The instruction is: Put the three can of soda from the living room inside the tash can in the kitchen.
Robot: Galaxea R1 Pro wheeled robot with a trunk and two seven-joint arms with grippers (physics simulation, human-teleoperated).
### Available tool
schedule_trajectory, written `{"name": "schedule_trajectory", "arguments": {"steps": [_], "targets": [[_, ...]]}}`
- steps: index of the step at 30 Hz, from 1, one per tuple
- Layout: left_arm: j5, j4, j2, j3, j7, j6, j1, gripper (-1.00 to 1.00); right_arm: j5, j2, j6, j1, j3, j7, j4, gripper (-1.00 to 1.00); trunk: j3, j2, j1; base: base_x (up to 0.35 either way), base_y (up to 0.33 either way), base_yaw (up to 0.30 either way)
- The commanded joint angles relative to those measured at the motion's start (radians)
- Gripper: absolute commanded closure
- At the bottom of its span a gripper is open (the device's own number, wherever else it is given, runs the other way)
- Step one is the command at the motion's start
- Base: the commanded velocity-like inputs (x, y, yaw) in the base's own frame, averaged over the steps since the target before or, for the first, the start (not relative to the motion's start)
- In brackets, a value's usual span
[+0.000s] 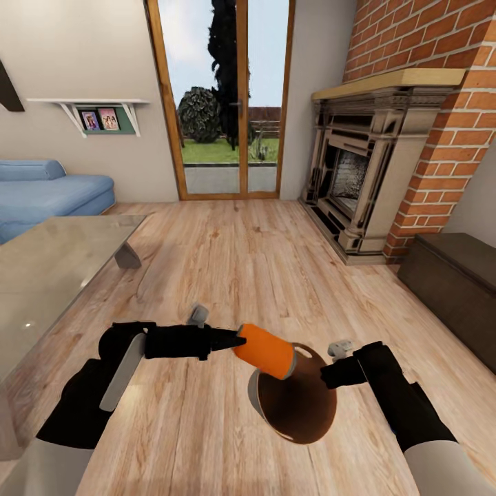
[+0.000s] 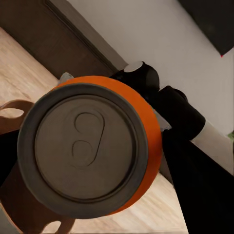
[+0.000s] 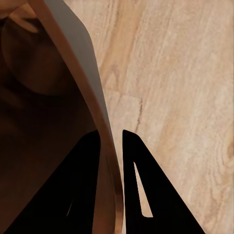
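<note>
Orange is what jumps out here: the left tool (image 1: 238, 339) has its fingers clamped on a can of soda (image 1: 266, 350), holding it tipped on its side so the bottom end points down toward the open mouth of the trash can (image 1: 297, 406). In the left wrist view the can (image 2: 92, 146) is end-on, with the pull tab stamped into the grey lid, and the brown of the bin sits behind and under it.

The right tool (image 1: 324, 375) has the bin by its rim. In the right wrist view the two black fingers (image 3: 141, 190) are pinched on the thin wall (image 3: 97, 122), one inside and one outside, so it's closed on the bin and holding it up off the floor. The can is right over the bin's opening, its lower end at about rim level, but I can't tell if it's touching the rim.

Further out it's all living room: warm wood plank floor (image 1: 234, 262), a glass-topped worktop (image 1: 48, 275) off to the robot's left, blue sofa (image 1: 48, 193) behind that, glass doors (image 1: 220, 96) straight ahead showing the garden, brick fireplace (image 1: 372, 172) on the right and a low dark cabinet (image 1: 455, 282) next to it.
</note>
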Motion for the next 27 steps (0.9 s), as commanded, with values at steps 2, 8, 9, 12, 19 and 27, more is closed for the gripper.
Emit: {"name": "schedule_trajectory", "arguments": {"steps": [2, 8, 9, 12, 19, 27], "targets": [[0.002, 0.007, -0.001, -0.008, 0.01, -0.001, 0.0, 1.0, -0.026, 0.001, 0.007, 0.0, 0.005, 0.003, 0.0, 1.0, 0.0, 0.0, 0.0, 0.0, 0.0, 0.0], [0.001, 0.021, -0.007, -0.07, 0.072, -0.025, 0.0, 1.0, -0.025, 0.013, 0.007, 0.0, 0.013, 0.0, -0.001, 1.0, 0.0, 0.0, 0.0, 0.0, 0.0, 0.0], [0.001, 0.021, -0.007, -0.07, 0.072, -0.025, 0.0, 1.0, -0.025, 0.013, 0.007, 0.0, 0.013, 0.0, -0.001, 1.0, 0.0, 0.0, 0.0, 0.0, 0.0, 0.0], [0.0, 0.023, -0.033, -0.12, 0.151, -0.031, 0.001, 1.0, -0.023, 0.028, 0.007, -0.001, 0.02, -0.002, -0.004, 1.0, 0.0, 0.0, 0.0, 0.0, 0.0, 0.0], [0.0, 0.025, -0.055, -0.206, 0.259, -0.046, 0.001, 1.0, -0.021, 0.048, 0.007, -0.003, 0.025, -0.003, -0.005, 1.0, 0.0, 0.0, 0.0, 0.0, 0.0, 0.0], [0.002, 0.023, -0.069, -0.335, 0.499, -0.062, 0.001, 1.0, 0.051, 0.075, 0.007, -0.004, 0.025, -0.003, -0.008, 1.0, 0.0, 0.0, 0.0, 0.0, 0.0, 0.0]]}}
